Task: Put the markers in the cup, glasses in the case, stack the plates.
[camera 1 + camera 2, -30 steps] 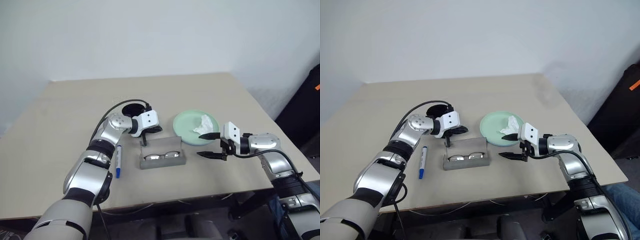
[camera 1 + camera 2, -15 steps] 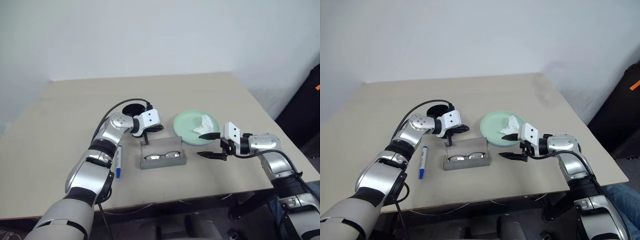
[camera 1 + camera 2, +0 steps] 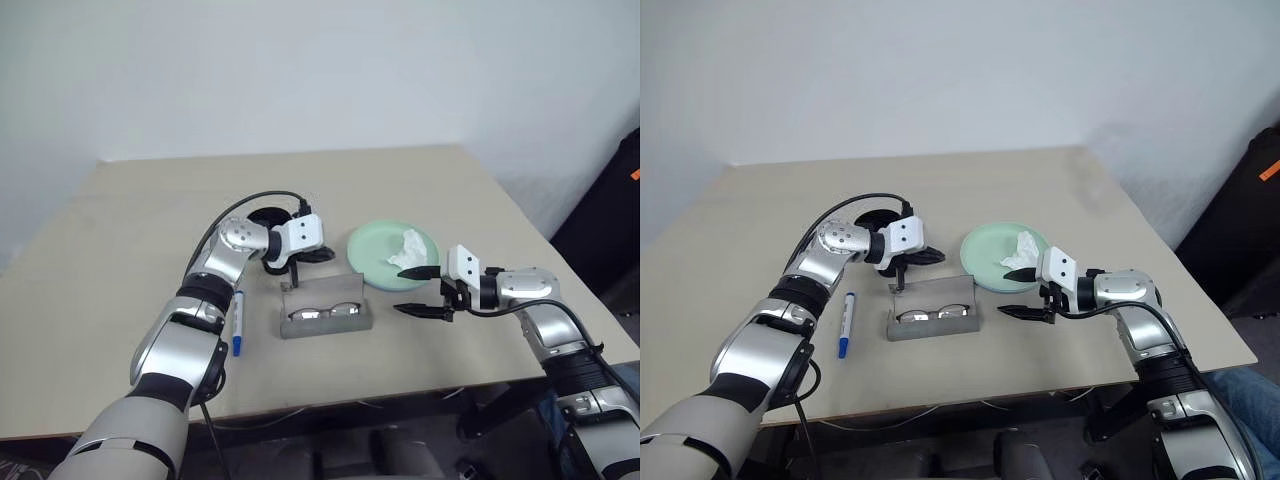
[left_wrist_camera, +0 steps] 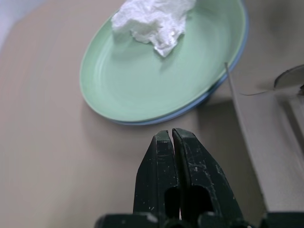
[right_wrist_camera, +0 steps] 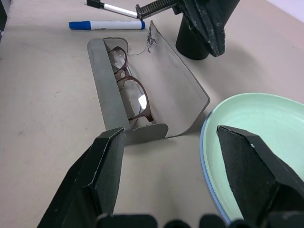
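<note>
The grey case [image 3: 325, 318] lies open at the table's middle, and the glasses [image 5: 130, 92] rest inside it. My left gripper [image 3: 289, 281] is shut and empty, its tips pointing down just behind the case's raised lid. The black cup [image 5: 192, 42] stands behind that hand, mostly hidden in the head views. A marker [image 3: 237, 322] with a blue cap lies left of the case. The mint green plate [image 4: 142, 80] sits on the light blue plate [image 4: 216, 88], right of the case. My right gripper [image 3: 420, 291] hangs open and empty between case and plates.
A crumpled white tissue [image 3: 405, 250] lies on the green plate. Another slim white pen with a dark end [image 5: 114, 8] lies beyond the blue-capped marker. A black object [image 3: 625, 220] stands off the table's right edge.
My left wrist has turned a little behind the case's lid, staying shut. The right arm, case, plates and marker have kept still.
</note>
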Controlling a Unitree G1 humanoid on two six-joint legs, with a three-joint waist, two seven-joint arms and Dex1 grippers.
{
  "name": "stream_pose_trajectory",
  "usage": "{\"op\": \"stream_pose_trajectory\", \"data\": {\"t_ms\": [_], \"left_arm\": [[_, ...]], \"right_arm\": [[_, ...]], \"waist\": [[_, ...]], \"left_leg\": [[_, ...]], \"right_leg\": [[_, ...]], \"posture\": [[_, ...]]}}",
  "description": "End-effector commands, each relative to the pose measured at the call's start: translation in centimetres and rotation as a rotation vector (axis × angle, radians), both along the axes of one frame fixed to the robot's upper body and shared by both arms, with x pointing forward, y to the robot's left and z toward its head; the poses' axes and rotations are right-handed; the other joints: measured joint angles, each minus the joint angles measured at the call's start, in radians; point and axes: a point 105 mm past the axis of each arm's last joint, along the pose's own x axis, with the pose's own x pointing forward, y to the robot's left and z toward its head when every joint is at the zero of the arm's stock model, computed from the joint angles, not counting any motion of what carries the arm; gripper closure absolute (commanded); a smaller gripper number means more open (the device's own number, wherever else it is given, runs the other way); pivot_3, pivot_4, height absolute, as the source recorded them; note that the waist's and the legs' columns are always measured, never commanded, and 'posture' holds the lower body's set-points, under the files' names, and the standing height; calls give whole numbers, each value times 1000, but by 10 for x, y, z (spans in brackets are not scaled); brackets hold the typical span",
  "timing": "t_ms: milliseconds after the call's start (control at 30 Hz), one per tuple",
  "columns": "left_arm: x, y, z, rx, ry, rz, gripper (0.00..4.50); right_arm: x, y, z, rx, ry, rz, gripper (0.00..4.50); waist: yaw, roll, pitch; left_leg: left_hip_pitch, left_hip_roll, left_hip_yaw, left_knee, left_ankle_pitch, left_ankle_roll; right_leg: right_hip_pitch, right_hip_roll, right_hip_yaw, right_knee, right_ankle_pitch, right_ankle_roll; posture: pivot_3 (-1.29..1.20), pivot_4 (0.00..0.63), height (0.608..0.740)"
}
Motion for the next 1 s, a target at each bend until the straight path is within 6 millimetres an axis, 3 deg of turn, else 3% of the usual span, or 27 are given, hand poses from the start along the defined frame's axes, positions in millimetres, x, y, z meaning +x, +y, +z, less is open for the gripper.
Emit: {"op": "stream_pose_trajectory", "data": {"t_ms": [33,533,1000], "left_arm": [[0,0,5,51,-51,-32,4476],[-13,8,-12,185,-3,-124,4476],[-43,7,3,81,129,-238,4476]], "right_arm": [[3,2,11,25,-46,0,1148],[4,1,12,28,-52,-12,1148],[7,1,13,30,-62,-16,1148]], "waist": [[0,0,0],[0,0,0],[-2,0,0]], "left_leg": [[0,0,0,0,0,0],[0,0,1,0,0,0],[0,0,1,0,0,1]], "right_leg": [[0,0,0,0,0,0],[0,1,3,0,0,0],[0,1,4,0,-1,-1]], "posture": [[0,0,740],[0,0,740],[0,0,740]]}}
